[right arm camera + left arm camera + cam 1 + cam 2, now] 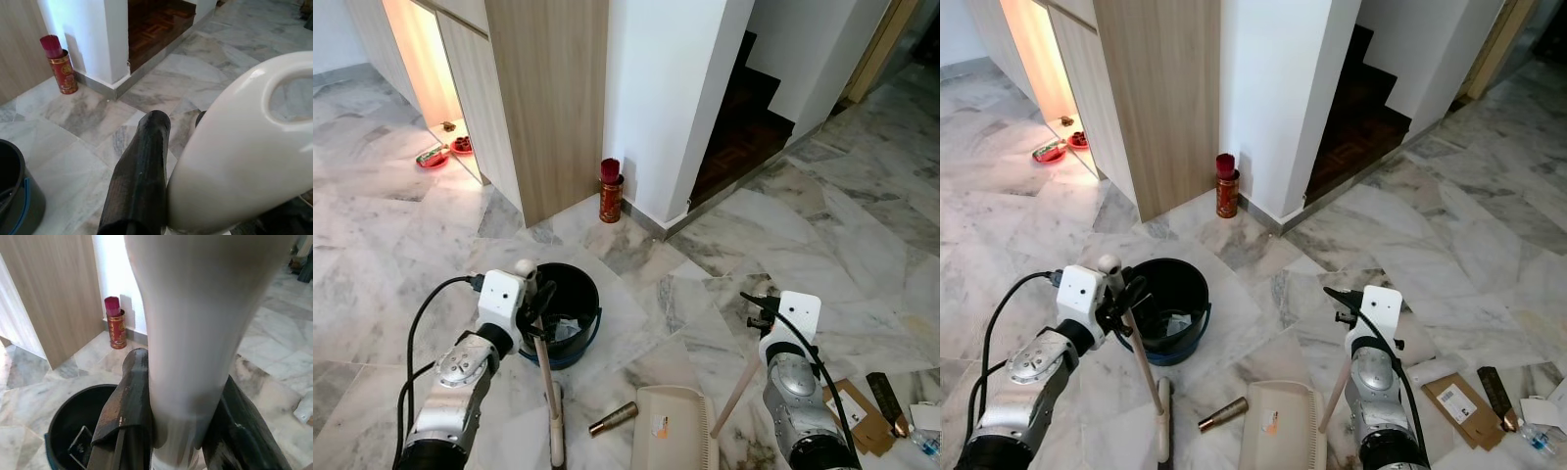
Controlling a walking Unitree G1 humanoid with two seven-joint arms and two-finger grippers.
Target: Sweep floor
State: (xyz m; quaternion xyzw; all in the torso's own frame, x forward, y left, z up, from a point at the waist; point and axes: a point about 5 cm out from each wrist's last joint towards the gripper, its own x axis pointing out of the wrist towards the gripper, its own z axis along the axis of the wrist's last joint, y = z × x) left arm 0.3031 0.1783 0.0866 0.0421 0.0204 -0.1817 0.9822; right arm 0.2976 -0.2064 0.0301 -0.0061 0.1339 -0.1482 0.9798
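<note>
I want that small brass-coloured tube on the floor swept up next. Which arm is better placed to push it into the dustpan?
Left, probably. The left gripper is shut on the broom handle, whose lower end stands just beside the brass tube. The right gripper holds the dustpan handle, and the dustpan already lies beside the tube.

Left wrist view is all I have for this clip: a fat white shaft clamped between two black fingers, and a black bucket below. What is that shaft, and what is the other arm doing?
Observer: It is the broom handle, held by the left gripper just in front of the black bucket.
Operator: And the right arm?
Observer: The right gripper is shut on the cream handle of the dustpan, which rests on the floor.
Operator: Anything lying around to sweep?
Observer: A brown tube lies between broom and dustpan, and cardboard scraps lie to the robot's right.
</note>
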